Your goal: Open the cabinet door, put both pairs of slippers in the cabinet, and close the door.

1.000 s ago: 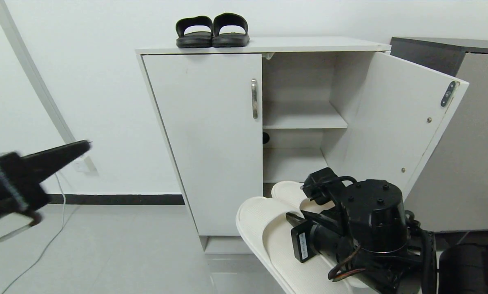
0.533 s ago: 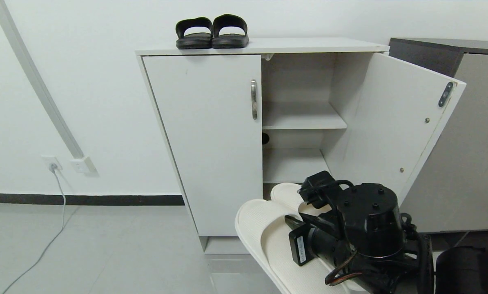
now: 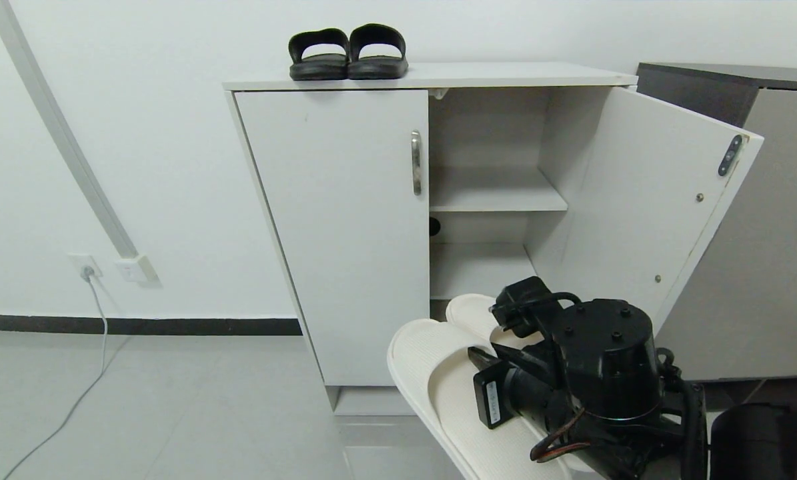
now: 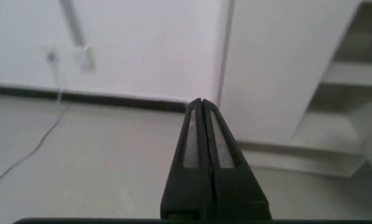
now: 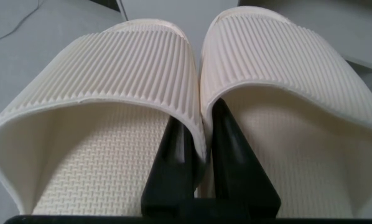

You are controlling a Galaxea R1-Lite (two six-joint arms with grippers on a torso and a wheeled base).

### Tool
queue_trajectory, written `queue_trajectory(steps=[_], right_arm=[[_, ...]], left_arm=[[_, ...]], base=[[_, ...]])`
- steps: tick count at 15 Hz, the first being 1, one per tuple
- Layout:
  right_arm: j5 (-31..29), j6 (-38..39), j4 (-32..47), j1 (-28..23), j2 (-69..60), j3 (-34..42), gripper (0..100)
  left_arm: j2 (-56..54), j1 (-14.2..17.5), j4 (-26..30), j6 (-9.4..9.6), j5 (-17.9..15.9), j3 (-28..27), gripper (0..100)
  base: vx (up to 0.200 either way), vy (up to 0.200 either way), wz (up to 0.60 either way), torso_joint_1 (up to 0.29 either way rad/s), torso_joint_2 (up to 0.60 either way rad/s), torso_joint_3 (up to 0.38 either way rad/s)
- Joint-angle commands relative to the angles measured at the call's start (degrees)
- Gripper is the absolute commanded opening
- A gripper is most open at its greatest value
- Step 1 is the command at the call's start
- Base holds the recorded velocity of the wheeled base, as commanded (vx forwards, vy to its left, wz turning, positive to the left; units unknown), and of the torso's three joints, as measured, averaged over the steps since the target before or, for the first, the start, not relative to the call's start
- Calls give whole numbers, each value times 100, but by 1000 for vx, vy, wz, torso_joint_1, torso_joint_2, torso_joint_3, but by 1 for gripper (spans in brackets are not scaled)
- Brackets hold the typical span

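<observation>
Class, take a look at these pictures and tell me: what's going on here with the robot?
The right gripper is shut on the pair of white slippers, pinching their inner walls together, in front of the cabinet, whose right door stands open. The black slippers sit on the cabinet's top. The left gripper is shut and holds nothing. Neither pair is in the cabinet yet.

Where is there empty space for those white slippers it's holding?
Behind the open door, the upper shelf and the lower shelf beneath it are both bare. The cabinet top right of the black slippers is free too; its left end is taken.
</observation>
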Motion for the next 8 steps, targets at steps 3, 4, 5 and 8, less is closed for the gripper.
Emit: queue_trajectory(steps=[3,4,5,8], right_arm=[[6,15,-42,21,35,-30,0],[-12,6,-33,21,35,-48,0],[-109,6,-24,30,44,-153,0],[-864,120,20,65,466,-821,0]], left_arm=[[-63,-1,-146,386,-1016,300,0],[-63,-1,-146,263,-981,300,0],[-63,-1,-146,87,-946,300,0],[-63,-1,-146,-80,-805,300,0]], base=[[0,0,0,0,0,0],[0,0,0,0,0,0],[0,0,0,0,0,0],[0,0,0,0,0,0]])
